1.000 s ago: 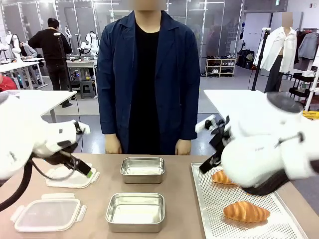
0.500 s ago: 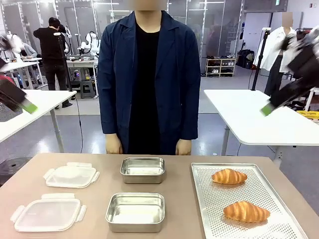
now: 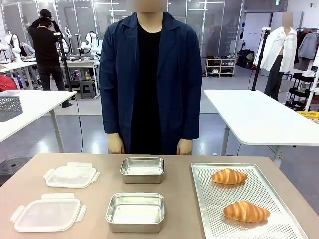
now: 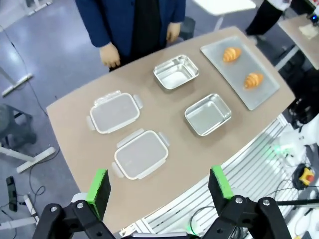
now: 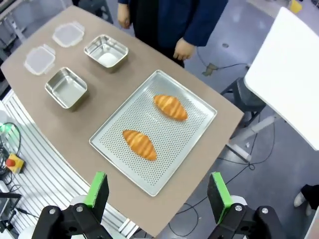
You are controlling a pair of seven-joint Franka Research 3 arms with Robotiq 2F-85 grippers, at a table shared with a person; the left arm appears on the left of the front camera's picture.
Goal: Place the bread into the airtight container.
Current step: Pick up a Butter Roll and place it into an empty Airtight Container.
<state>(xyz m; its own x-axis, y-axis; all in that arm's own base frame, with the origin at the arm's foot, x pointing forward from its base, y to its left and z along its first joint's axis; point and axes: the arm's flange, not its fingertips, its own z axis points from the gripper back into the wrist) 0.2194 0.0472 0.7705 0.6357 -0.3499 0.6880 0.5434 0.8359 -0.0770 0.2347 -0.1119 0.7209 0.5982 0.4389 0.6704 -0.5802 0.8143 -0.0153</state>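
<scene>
Left gripper (image 4: 158, 184) and right gripper (image 5: 157, 190) hang high, jaws spread, empty. At 3 o'clock from the near tin (image 3: 135, 213), the tray (image 3: 209, 199) holds near croissant (image 3: 245, 211) and far croissant (image 3: 229, 176) — 2 alike. Probably light, flaky, crushable — pinch gently across the thick middle.

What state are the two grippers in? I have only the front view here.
Observer: The left gripper is open, high above the table.
Operator: And the right one?
Observer: The right gripper is open too, high above the tray.
Operator: What do they hold?
Observer: Nothing; both grippers are empty.
</scene>
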